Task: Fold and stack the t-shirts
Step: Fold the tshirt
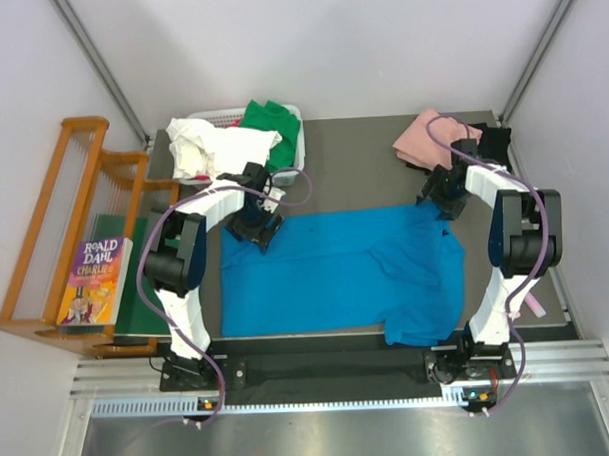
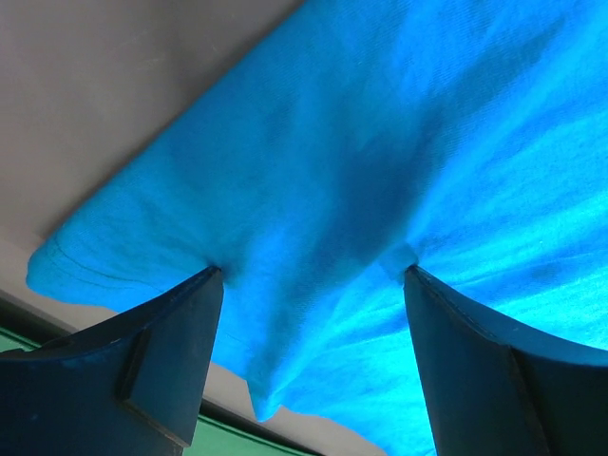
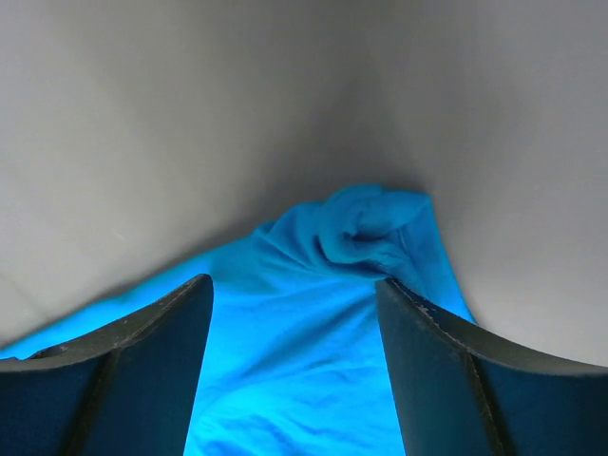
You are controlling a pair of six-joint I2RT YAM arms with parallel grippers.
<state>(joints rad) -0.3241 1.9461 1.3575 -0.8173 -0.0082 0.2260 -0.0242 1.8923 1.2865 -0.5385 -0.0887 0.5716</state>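
Note:
A bright blue t-shirt (image 1: 336, 272) lies spread out on the dark table mat. My left gripper (image 1: 260, 230) is down on its far left corner. In the left wrist view the left gripper (image 2: 313, 271) stands open, both fingertips (image 2: 204, 285) pressing into the blue cloth (image 2: 380, 142), with a fold of it between them. My right gripper (image 1: 439, 198) is at the shirt's far right corner. It (image 3: 294, 280) is open too, straddling blue cloth beside a bunched lump (image 3: 366, 228). A pink t-shirt (image 1: 419, 139) and a black one (image 1: 497, 141) lie at the far right.
A white basket (image 1: 293, 113) at the far left holds a white t-shirt (image 1: 217, 146) and a green one (image 1: 273, 124). A wooden rack (image 1: 55, 237) with a book (image 1: 94, 280) and a dark green board (image 1: 139, 299) stand left of the table.

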